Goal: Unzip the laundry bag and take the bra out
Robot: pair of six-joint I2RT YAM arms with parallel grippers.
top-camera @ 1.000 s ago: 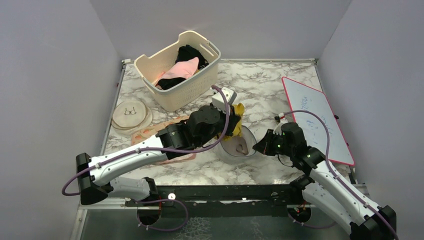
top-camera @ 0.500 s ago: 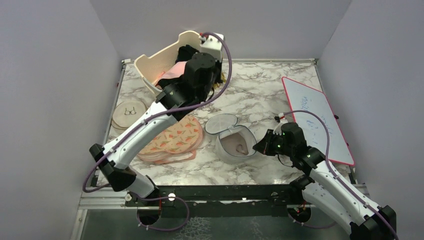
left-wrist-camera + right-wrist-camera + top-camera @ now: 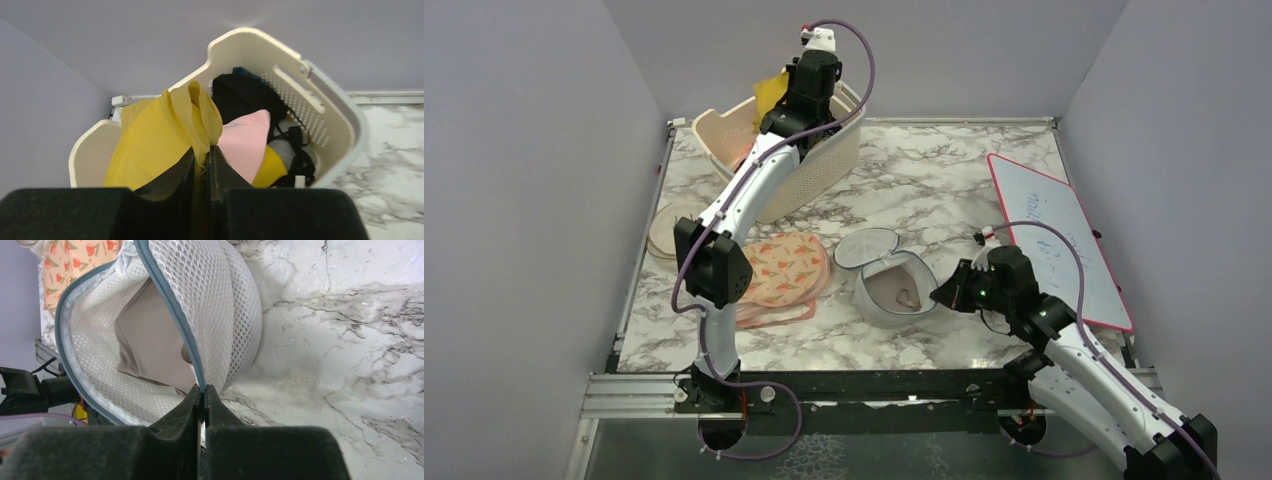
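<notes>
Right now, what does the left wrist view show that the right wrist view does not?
Left wrist only: the left tool shut on a yellow garment, with the cream basket beyond it holding pink cloth and black clothes.
Right wrist only: the right tool shut on the zip rim of the laundry bag, which lies open with a beige item inside, plus a corner of the peach patterned pouch.
Both: the marble table, and a shut tool pinching fabric.
</notes>
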